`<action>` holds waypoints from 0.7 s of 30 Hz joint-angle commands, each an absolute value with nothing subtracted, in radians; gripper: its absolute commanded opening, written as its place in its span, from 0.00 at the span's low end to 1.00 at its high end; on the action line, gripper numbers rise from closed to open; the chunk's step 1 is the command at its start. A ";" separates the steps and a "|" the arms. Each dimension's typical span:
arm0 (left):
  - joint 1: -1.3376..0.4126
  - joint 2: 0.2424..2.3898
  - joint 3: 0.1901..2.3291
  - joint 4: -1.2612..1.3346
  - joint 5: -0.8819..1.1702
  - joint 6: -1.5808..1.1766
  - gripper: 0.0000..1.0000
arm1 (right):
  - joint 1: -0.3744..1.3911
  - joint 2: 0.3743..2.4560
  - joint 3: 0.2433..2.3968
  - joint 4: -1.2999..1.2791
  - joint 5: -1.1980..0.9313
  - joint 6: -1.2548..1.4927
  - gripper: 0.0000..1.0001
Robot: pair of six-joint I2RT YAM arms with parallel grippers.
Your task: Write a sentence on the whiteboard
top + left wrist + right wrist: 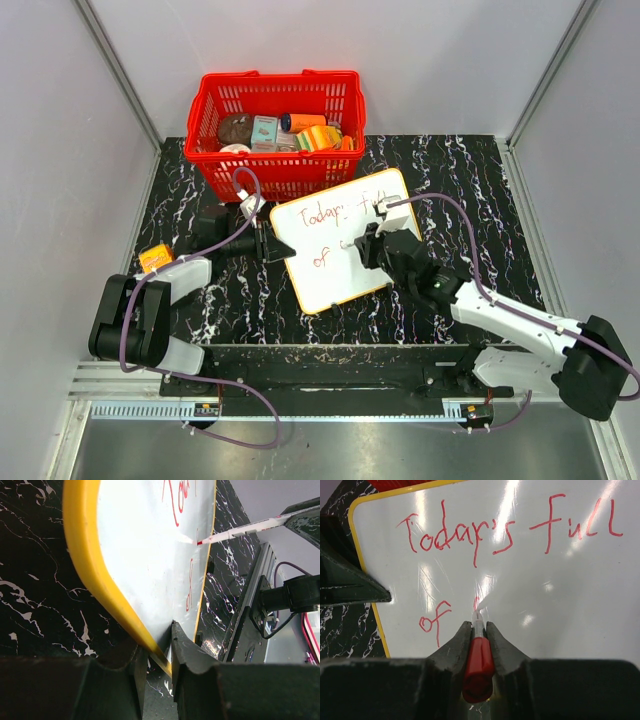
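The writing is about half done. The sentence (476, 550) in red on the whiteboard (335, 285) says "Today's full" on the top line and "of" on the line below. One small stroke of a new word stands just to the right of "of". So the step now is writing the second line. The right gripper (479, 625) has its jaws closed tight around a red marker (479, 665), and the marker's tip looks to be touching the board at that small stroke. The left gripper (156, 645) has its jaws closed on the yellow rim at the board's left edge. The whiteboard sits a bit crooked on the black table (470, 170), just in front of the red basket (275, 100) and between the two arms. I think the next move is to draw the next letter, sliding the tip to the right with a light, even push. The left jaws must not let the board slip, or the letters may wobble.
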State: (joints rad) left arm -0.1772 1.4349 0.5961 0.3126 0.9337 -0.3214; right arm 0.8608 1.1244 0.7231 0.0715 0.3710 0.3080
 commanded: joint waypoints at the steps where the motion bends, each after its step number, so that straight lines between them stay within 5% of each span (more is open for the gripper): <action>1: -0.204 1.454 0.597 0.272 0.844 -0.199 0.00 | 0.853 1.100 0.693 0.020 0.344 0.322 0.00; 21: -0.207 1.454 0.597 0.272 0.842 -0.198 0.00 | 0.853 1.091 0.698 0.009 0.357 0.321 0.00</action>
State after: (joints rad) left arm -0.1772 1.4349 0.5964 0.3126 0.9337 -0.3214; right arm 0.8608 1.0893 0.6846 0.0509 0.3283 0.3328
